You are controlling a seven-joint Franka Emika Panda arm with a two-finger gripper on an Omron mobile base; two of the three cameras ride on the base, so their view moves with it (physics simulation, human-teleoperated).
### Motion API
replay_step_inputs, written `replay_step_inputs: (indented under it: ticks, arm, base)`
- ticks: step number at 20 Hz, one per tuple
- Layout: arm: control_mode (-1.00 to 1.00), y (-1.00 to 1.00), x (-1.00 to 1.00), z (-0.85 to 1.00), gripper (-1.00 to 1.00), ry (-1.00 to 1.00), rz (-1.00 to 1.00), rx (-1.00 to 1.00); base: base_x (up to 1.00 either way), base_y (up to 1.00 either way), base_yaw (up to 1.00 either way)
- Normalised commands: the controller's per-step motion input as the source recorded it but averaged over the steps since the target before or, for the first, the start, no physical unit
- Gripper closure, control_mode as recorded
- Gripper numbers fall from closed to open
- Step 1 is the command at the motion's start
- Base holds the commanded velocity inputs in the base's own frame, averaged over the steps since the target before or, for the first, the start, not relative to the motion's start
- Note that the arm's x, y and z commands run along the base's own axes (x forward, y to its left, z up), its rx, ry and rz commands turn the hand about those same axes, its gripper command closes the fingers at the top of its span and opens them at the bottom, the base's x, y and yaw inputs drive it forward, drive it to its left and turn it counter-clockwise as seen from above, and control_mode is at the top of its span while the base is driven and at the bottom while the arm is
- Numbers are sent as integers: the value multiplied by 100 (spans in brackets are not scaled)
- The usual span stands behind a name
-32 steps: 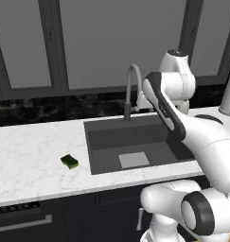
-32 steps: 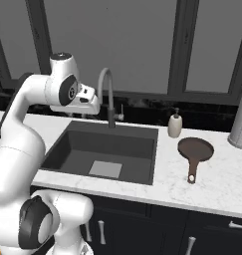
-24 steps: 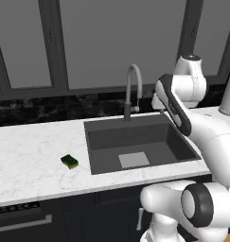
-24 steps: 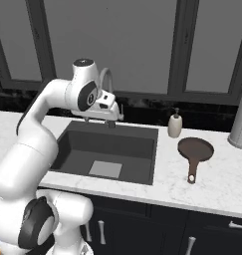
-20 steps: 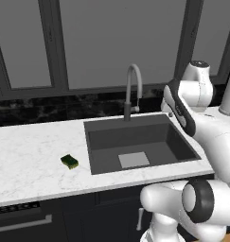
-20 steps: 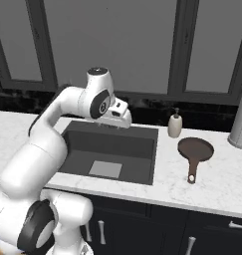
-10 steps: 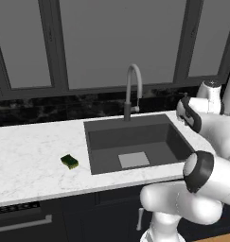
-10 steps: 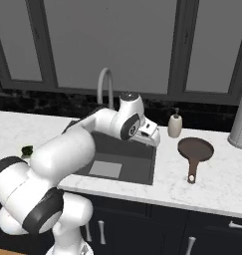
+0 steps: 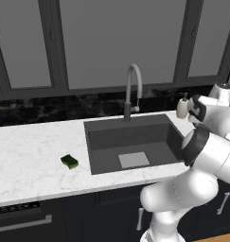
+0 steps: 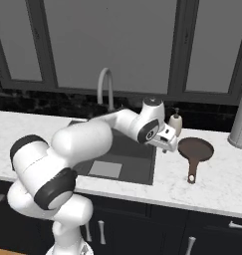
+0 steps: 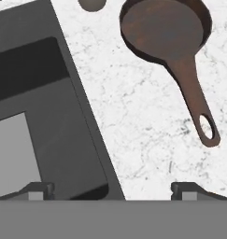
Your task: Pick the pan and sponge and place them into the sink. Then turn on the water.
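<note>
**Arm swings across the sink toward the pan**

Over the last second or so the arm has swept from the faucet side of the sink to its pan-side rim. The gripper now hangs just beside the pan, jaws wide apart and empty. The pan lies untouched on the bench; the sponge sits just off the sink's far side. Grasping the pan looks next.

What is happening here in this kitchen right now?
The robot's open gripper hangs empty over the counter at the sink's right rim, near the pan. The pan lies on the counter, untouched. The sponge sits on the counter left of the sink. Nothing is in the basin, and no water runs from the faucet.
</note>
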Motion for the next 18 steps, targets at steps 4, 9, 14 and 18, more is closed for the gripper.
replay_step_inputs:
  ticks: [4,9,14,18]
  arm:
    - [-100,-13,1,-1,-100,3,0,0]
    - [-100,-34,28,-22,-100,1,0,0]
    - [-100,-61,20,-26,-100,7,0,2]
    - [-100,-62,3,-18,-100,7,5,5]
  base:
    - [0,0,0]
    - [0,0,0]
    - [0,0,0]
    - [0,0,0]
